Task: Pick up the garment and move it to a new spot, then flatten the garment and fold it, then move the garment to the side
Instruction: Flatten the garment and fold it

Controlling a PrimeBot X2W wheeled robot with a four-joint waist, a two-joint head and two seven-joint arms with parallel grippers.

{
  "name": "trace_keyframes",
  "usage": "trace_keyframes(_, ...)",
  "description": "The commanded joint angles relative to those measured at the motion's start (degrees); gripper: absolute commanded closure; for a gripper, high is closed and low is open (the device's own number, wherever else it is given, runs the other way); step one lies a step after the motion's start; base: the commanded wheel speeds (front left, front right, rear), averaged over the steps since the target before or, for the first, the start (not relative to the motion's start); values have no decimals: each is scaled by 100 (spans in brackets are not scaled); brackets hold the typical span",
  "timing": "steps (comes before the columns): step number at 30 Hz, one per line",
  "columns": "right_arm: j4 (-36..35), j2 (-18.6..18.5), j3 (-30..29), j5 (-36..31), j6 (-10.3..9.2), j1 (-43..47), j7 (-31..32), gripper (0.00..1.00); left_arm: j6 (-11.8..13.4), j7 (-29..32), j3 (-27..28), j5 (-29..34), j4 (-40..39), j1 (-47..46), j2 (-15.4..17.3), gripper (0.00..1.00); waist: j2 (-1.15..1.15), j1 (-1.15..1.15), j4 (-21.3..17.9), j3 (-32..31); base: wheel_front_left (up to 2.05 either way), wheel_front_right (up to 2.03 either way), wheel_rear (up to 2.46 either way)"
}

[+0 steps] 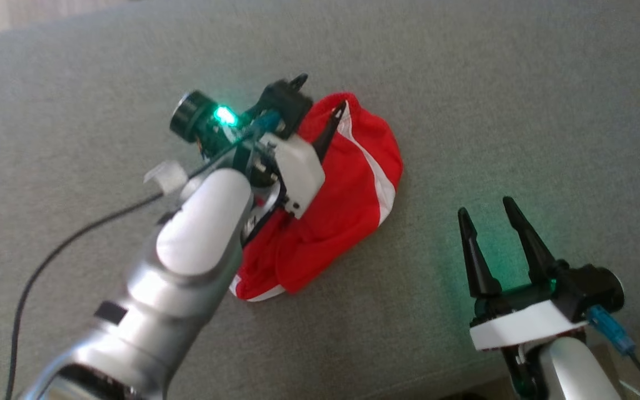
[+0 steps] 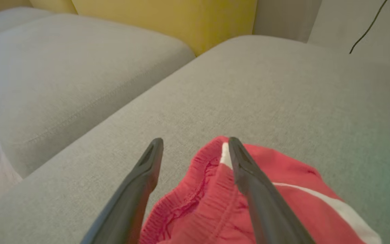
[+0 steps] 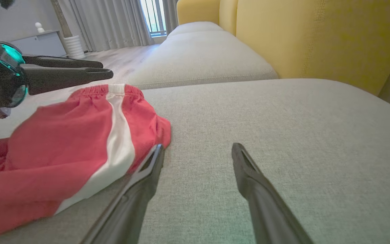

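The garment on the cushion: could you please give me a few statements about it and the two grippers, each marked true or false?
1. The red garment lies crumpled on the grey cushion. True.
2. The left gripper is shut on the garment. False: its jaws stand open over the waistband end.
3. The right gripper is open and holds nothing. True.
4. The garment's stripe is blue. False: it is white.
5. The right gripper is over the middle of the garment. False: it is off to the garment's side, over bare cushion.
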Motion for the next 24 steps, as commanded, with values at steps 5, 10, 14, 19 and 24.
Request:
trace_keyframes(5,-193,4,168,-8,-5,-204,-22,0,-43,484,-95,-106,130,-694,47,0,0,-2,-116,505,0,0,0)
trace_keyframes(10,-186,15,149,3,-5,-254,-22,0,-73,693,-309,-238,318,-826,47,0,0,-2,-96,567,0,0,0)
trace_keyframes(14,-188,17,121,51,-5,-302,-22,0,-90,657,-440,-438,297,-824,47,0,0,-2,-72,556,0,0,0)
trace_keyframes(19,-185,18,139,72,-5,-274,-22,0,-102,827,-944,-756,32,-769,65,0,0,-2,-37,500,0,0,0)
trace_keyframes(24,-166,19,213,108,-5,-289,-22,0,-104,1130,-1416,-910,38,-875,299,0,0,-2,-75,505,0,0,0)
